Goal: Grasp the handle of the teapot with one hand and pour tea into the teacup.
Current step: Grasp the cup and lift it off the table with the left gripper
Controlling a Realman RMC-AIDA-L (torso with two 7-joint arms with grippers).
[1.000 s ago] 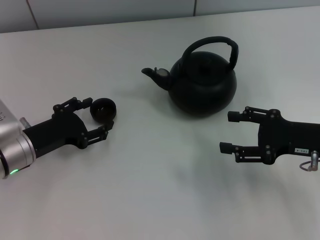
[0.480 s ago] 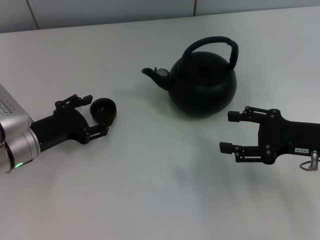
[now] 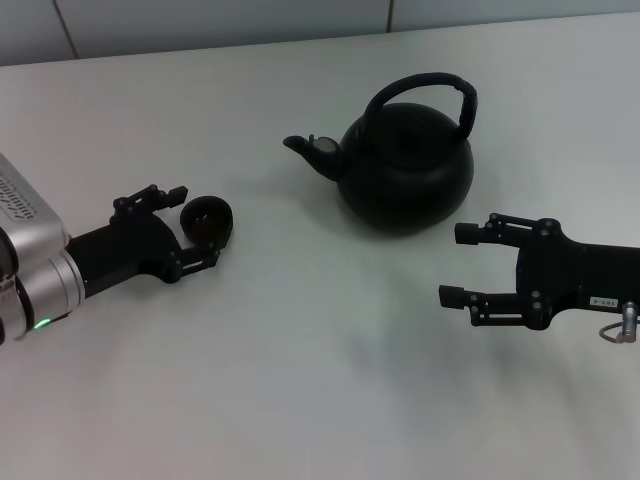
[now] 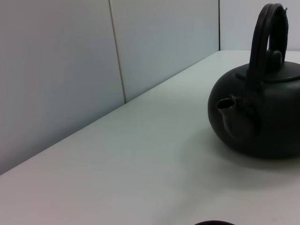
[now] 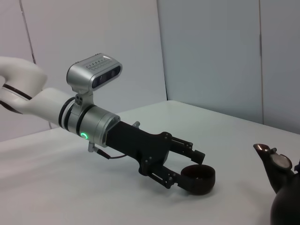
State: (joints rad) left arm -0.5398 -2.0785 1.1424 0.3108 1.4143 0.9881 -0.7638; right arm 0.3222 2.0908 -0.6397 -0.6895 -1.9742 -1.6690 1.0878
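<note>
The matte black teapot (image 3: 405, 170) stands upright at the middle back of the table, its arched handle (image 3: 420, 84) over the lid and its spout (image 3: 300, 146) pointing left. It also shows in the left wrist view (image 4: 262, 117). The tiny black teacup (image 3: 209, 222) sits to the pot's left. My left gripper (image 3: 193, 226), on the silver arm, is open, its fingertips flanking the near side of the cup; the right wrist view shows the gripper (image 5: 186, 169) and the cup (image 5: 198, 179). My right gripper (image 3: 458, 264) is open and empty, in front of and to the right of the teapot.
The white table (image 3: 300, 380) ends at a grey panelled wall (image 3: 200, 20) behind the teapot. The silver left arm sleeve (image 3: 30, 260) lies low over the table at the left edge.
My left gripper has edged slightly to the right, closer to the cup. The cup, the teapot and the right gripper have not moved.
</note>
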